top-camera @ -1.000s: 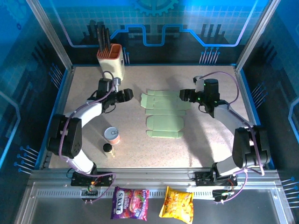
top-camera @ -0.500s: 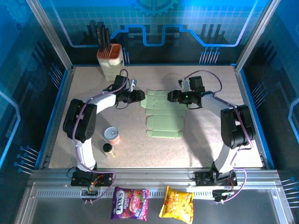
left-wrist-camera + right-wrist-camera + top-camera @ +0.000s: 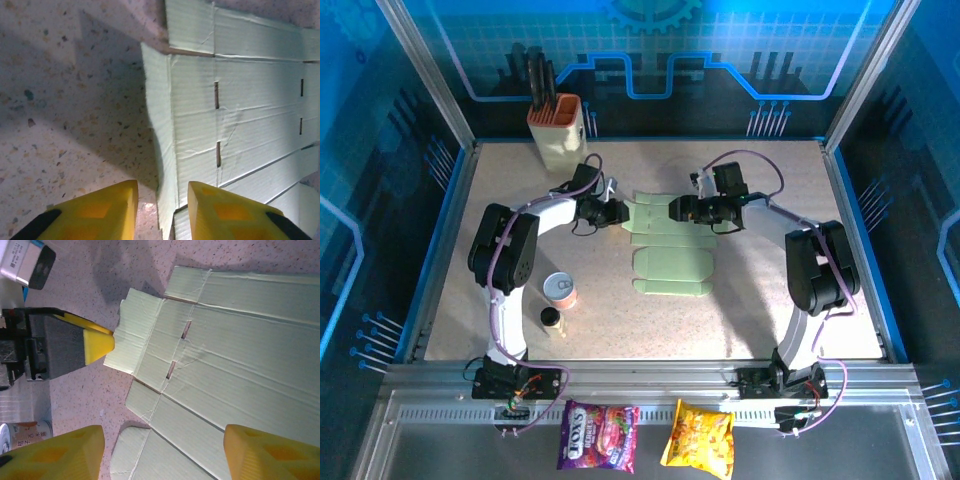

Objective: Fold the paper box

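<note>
The box (image 3: 672,262) lies flat and unfolded in the middle of the desk (image 3: 770,300). It is a pale green creased sheet with its panels running left to right and a round-cornered flap toward me. In my left wrist view its left side flap curls a little off the desk and throws a shadow. Two short slots sit on the crease beside it.

My left tool (image 3: 616,213) is low at that left edge. Its yellow fingertips (image 3: 107,210) stand a narrow gap apart with the flap's raised edge running down between them. Bare space shows on both sides of the card, so they are not pinching it. In the right wrist view one of these fingers points at the flap's outer edge, touching it or very nearly.

My right tool (image 3: 676,209) hangs over the far part of the sheet, facing the left one across the flap. Its fingers (image 3: 55,455) are spread wide with nothing gripped between them. I cannot tell whether they touch the card.

A small can (image 3: 560,290) and a dark-capped bottle (image 3: 552,320) stand on the desk to the near left of the box, well apart from it. A beige, orange-rimmed holder (image 3: 558,132) with dark utensils stands in the far left corner. A purple bag (image 3: 598,436) and a yellow bag (image 3: 700,438) lie side by side on the front rail, past the desk's near edge.
</note>
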`<state>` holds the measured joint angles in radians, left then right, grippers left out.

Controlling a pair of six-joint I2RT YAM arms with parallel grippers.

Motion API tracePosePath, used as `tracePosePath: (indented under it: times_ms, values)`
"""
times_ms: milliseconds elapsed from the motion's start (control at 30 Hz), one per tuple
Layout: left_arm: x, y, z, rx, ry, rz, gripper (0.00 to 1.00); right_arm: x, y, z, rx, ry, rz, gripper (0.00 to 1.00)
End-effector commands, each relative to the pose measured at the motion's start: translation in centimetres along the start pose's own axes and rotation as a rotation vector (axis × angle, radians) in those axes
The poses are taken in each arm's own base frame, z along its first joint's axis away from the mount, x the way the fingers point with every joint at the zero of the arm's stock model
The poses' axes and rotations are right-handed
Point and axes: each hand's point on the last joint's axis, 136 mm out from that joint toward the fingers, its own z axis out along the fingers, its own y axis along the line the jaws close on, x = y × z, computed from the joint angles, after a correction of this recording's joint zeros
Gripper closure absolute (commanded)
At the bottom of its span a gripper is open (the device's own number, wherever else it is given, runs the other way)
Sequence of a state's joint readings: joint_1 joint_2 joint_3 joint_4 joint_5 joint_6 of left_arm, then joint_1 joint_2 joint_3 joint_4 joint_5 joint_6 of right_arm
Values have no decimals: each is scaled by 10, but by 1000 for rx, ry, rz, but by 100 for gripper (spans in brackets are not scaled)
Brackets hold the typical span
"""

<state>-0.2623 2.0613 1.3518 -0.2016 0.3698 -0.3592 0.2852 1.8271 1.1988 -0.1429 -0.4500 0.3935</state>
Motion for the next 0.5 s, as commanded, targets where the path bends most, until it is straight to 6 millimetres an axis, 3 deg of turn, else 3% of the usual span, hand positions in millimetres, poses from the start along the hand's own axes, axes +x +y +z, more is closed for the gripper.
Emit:
tracePosePath:
  times_ms: [0,167,467]
  values:
    - [4,0,6,1,31,-3,74,3,7,6,-11,29,10,36]
    - [9,2,2,-12,43,19,91,5,12,9,-18,35,7,37]
    - [29,0,-23,-28,56,79,99,22,27,20,-35,84,17,37]
